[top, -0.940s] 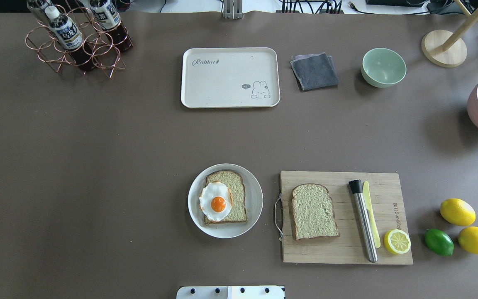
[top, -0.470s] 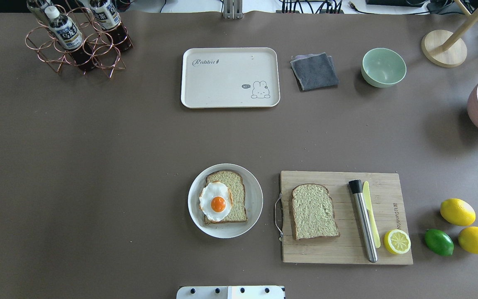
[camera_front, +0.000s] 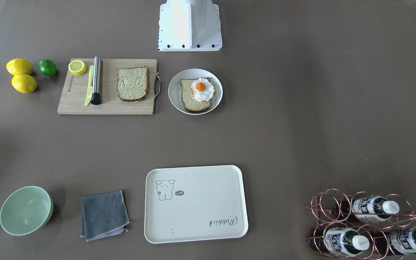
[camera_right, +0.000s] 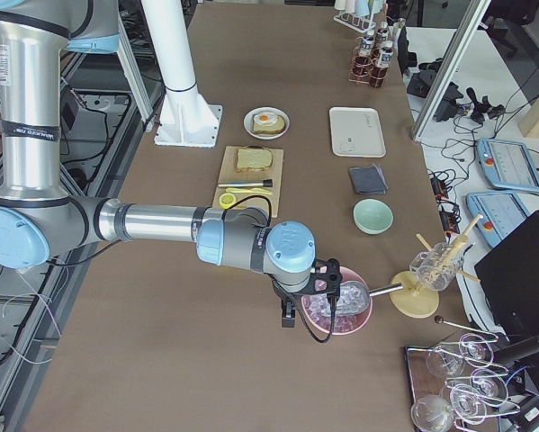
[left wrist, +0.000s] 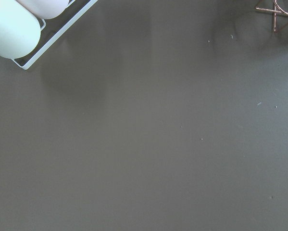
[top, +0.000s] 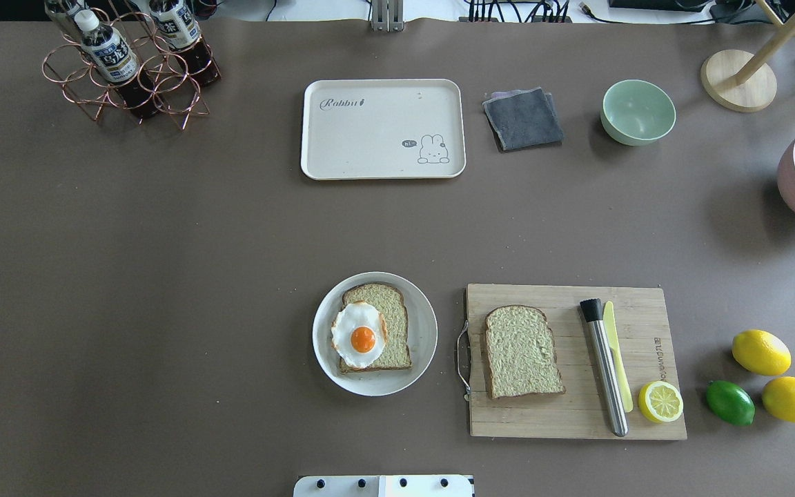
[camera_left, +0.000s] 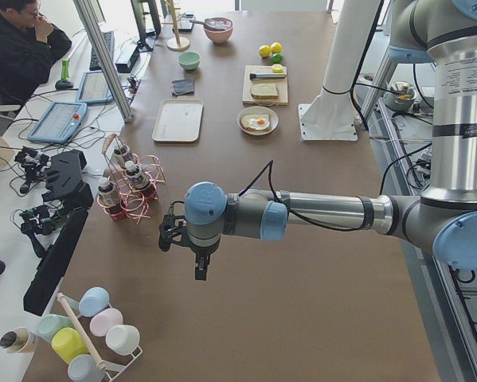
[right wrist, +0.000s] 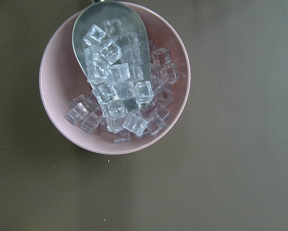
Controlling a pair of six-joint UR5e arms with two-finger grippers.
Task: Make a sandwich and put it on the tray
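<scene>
Nothing moved: brown table (top: pixel 163 228) matte, operator (camera_left: pixel 19 48) seated alongside; left fingers (camera_left: pixel 200 269), right fingers (camera_right: pixel 287 317): cannot tell apart or together.

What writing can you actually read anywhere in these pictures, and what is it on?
"Rabbit", in script on the cream-white rectangular tray.
"hi~", it seems, in a small speech bubble beside the tray's animal drawing.
Engraved word on the wooden cutting board: too small to read.
Labels on the dark drink bottles: blurred, unreadable.
Printing on the left arm, on its grey tube: too small to read.
</scene>
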